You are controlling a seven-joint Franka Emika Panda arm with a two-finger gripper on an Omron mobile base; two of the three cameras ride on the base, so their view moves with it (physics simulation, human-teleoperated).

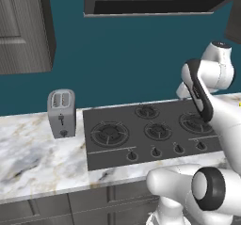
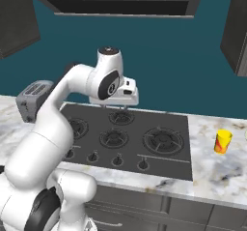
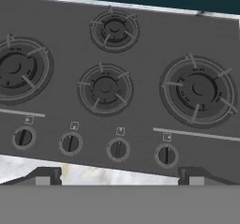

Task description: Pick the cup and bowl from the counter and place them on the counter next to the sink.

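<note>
A yellow cup with red patches (image 2: pixel 222 141) stands upright on the marble counter (image 2: pixel 217 174) to the right of the stovetop. My gripper (image 2: pixel 120 108) hangs above the back burners of the black stovetop (image 2: pixel 126 137), well left of the cup and pointing down. In the hand view the gripper (image 3: pixel 120 176) is open, its two dark fingertips (image 3: pixel 44 175) far apart with nothing between them, above the row of knobs and a strip of marble counter (image 3: pixel 93 174). The bowl and the sink are out of view.
A silver toaster (image 1: pixel 61 113) stands on the counter (image 1: pixel 33 158) left of the stovetop (image 1: pixel 146 132), near the teal wall. A range hood (image 1: pixel 155 0) and dark wall cabinets (image 1: pixel 23 26) hang above. The arm's own links cross the right of the left base view.
</note>
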